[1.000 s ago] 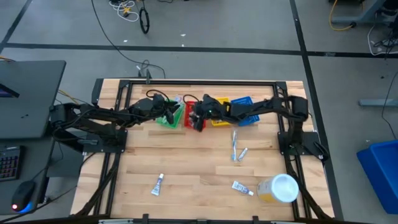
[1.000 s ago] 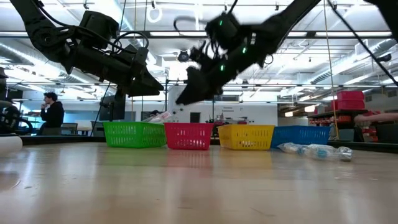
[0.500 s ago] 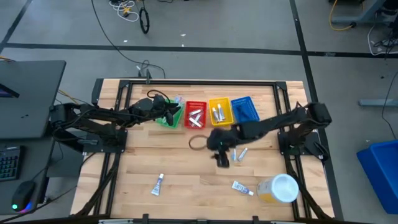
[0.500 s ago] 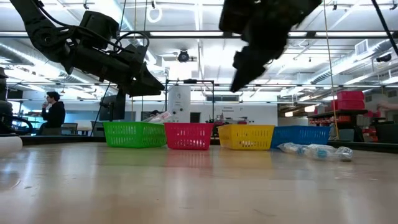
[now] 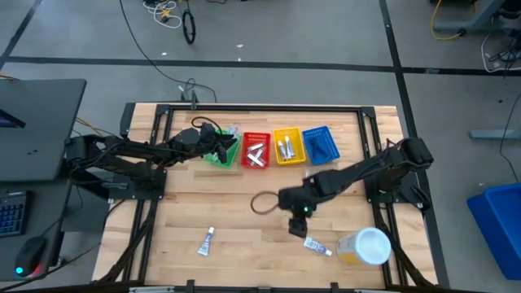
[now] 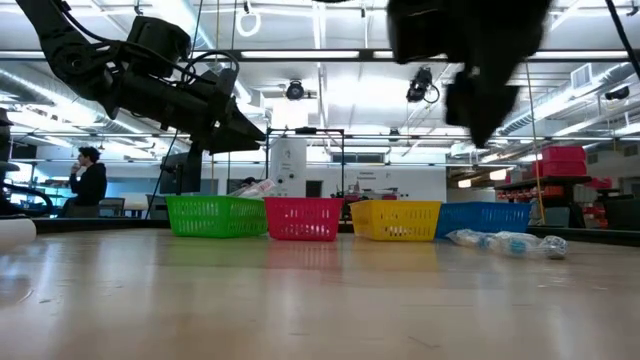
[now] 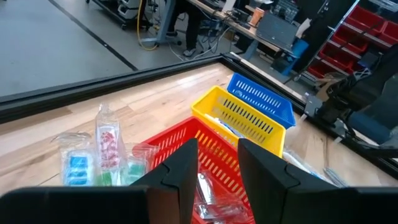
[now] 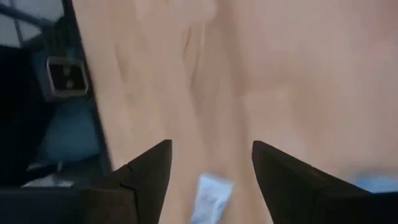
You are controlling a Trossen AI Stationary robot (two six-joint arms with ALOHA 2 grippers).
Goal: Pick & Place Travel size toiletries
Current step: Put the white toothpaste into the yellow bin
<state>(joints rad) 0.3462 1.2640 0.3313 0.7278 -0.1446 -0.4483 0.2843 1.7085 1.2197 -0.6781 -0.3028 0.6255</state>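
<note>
Right gripper (image 5: 298, 225) is seen above the near part of the table, just beside a small white-blue tube (image 5: 317, 246), which is also framed between the parted fingers in the right wrist view (image 8: 211, 199). A miss could be risked if the descent is made off-centre, the tube being nudged toward the yellow jar (image 5: 364, 247). Its fingers are held well apart, with nothing gripped or touched. Left gripper (image 7: 216, 168) is parked over the green basket, narrowly open and empty.
</note>
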